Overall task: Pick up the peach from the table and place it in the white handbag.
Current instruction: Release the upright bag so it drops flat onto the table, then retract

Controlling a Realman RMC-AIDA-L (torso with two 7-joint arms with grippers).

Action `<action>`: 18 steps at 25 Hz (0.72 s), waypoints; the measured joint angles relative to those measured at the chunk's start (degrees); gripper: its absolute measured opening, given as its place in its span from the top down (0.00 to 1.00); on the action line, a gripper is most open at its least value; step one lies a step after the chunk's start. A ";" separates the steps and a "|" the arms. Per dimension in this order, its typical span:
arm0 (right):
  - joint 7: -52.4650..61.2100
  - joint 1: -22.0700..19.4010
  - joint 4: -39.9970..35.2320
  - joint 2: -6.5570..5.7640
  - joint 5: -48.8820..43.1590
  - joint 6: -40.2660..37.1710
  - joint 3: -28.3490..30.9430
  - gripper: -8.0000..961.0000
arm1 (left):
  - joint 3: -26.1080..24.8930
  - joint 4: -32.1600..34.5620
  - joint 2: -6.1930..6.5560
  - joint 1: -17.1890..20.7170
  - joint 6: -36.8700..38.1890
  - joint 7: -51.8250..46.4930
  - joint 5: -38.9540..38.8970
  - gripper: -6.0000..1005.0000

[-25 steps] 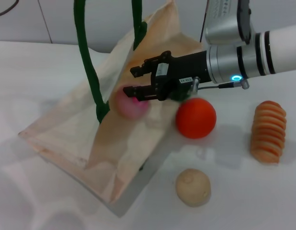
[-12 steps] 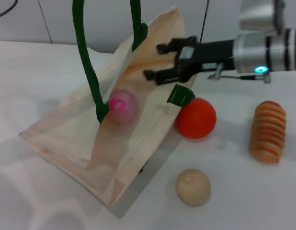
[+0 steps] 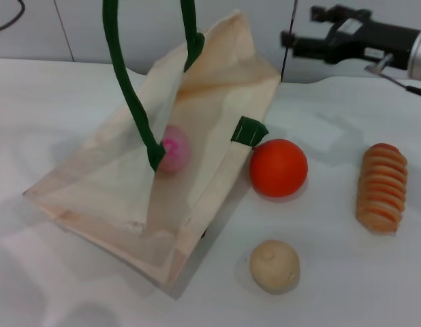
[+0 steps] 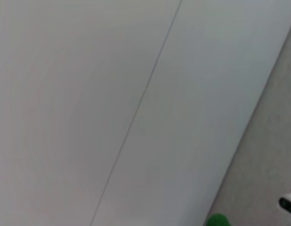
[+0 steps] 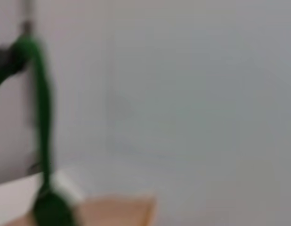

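My right gripper (image 3: 300,28) hung empty in the upper right of the head view, its two fingers spread apart with nothing between them, well clear of the table (image 3: 54,88) and to the right of the far corner of the white handbag (image 3: 210,116). The peach (image 3: 174,148) lay inside the bag, near the middle of the frame, showing as a pink round shape with a brighter magenta patch through the bag's open mouth, right beside the dark green handle (image 3: 132,95) that rose out of the top of the frame. So I judged the placing step done: the fruit was in the bag and I was no longer touching it.

The bag stood propped open on the table, its mouth lifted by the handles. My left gripper showed at the left edge of the right wrist view, holding the green handle; the left wrist view showed only a pale wall and a speck of green at the lower edge.

To the right of the bag lay an orange-red ball (image 3: 278,167), touching the bag's side, a beige ball (image 3: 274,266) lower down, and a ridged orange piece (image 3: 381,187) at the far right.

What remained, I judged, was to carry the right arm away without catching the handles, and to let go of the handle with my left gripper.
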 joint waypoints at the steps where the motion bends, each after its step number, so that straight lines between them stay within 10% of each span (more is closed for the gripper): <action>1: -0.93 -0.67 0.17 0.05 2.42 -0.92 -0.01 0.07 | 0.00 0.52 -0.06 0.03 -0.65 0.52 0.46 0.88; 18: -3.47 -2.63 1.64 0.13 8.03 -4.22 0.15 0.07 | 0.00 2.55 -0.10 -0.31 -3.68 4.58 2.86 0.83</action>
